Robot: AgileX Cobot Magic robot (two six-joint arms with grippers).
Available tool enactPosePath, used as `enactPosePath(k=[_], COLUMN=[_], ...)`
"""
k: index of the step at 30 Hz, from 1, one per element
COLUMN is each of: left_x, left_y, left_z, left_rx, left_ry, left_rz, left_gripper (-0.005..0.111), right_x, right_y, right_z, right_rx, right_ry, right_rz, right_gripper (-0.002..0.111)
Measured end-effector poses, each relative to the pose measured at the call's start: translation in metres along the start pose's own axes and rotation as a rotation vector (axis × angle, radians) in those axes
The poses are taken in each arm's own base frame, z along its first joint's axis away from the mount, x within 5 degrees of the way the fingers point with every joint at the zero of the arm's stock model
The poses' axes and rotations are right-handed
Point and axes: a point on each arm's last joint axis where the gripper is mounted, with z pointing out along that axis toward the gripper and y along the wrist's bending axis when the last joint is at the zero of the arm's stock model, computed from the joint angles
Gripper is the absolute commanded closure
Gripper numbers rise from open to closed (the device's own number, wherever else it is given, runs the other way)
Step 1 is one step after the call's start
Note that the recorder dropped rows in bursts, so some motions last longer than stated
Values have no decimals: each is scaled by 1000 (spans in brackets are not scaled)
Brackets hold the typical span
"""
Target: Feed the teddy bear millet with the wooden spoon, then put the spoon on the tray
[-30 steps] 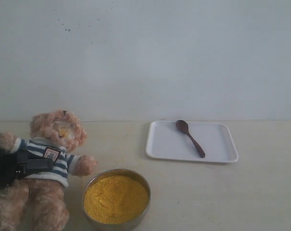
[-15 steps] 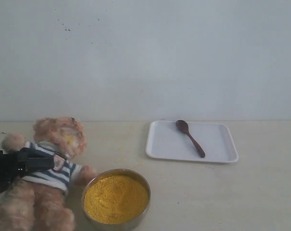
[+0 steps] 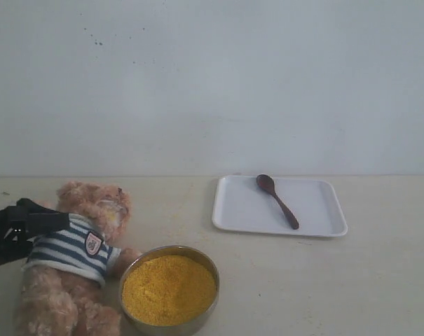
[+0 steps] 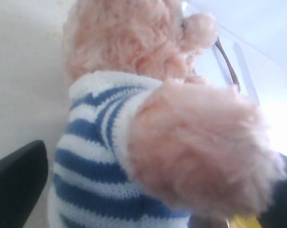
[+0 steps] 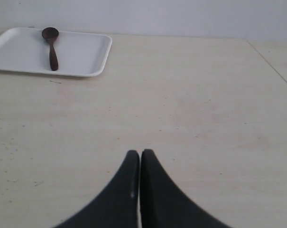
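Observation:
The teddy bear [image 3: 75, 266] lies tilted back at the near left, its striped shirt and badge facing up. My left gripper [image 3: 36, 224] is at its side, open, with the bear's body [image 4: 134, 95] filling the space between the wide jaws. One dark finger [image 4: 15, 190] stands just beside the shirt. The millet [image 3: 168, 287] fills a steel bowl [image 3: 215, 280] right of the bear. The wooden spoon [image 3: 277, 201] lies on the white tray [image 3: 317, 210]. My right gripper [image 5: 140, 154] is shut and empty over bare table, well away from the tray [image 5: 81, 52] and the spoon [image 5: 52, 47].
A pale wall rises behind the table. Bare tabletop stretches between the bowl and the tray and to the right of the tray. A table seam [image 5: 271, 61] runs near the right arm's side.
The bear has shifted slightly and is still tilted back. My left gripper's jaws have widened around it. The spoon, the tray and the right gripper have not moved.

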Motion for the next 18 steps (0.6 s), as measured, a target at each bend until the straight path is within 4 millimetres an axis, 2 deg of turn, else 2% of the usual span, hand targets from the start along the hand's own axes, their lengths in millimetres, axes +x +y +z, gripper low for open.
enactPosePath(k=[5,8,10,11,13,14,15,16,18], left_x=[-33,-46,-51,-55,-60,-63,-66,-70,-72], left_y=[-22,-33,-38,-41,-48,-52,-56,-62,-69], left_z=[-36,-62,-72,-76,-85,-89,-93,-98,-103], left_rx=[-76,-245,-308,-335,-369,-379,-384,-386,-375], left_ry=[8,21,5,-8,-33,-49,-69,-103,-143], left_rz=[173,116,84,65,30,1,-46,-110,-176], left_gripper=[-3,-1,6,13,37,56,84,101,101], right_x=[0,0,0,0,0,0,0,0,0], right_y=[0,0,0,0,0,0,0,0,0], right_z=[0,0,0,0,0,0,0,0,0], right_rx=[0,0,0,0,0,0,0,0,0], right_ry=[0,-2,-2,-2,-2,-2,-2,-2,-2], right_rz=[0,0,0,0,0,0,0,0,0], right_gripper=[108,108,108,108,108,108,108,108,108])
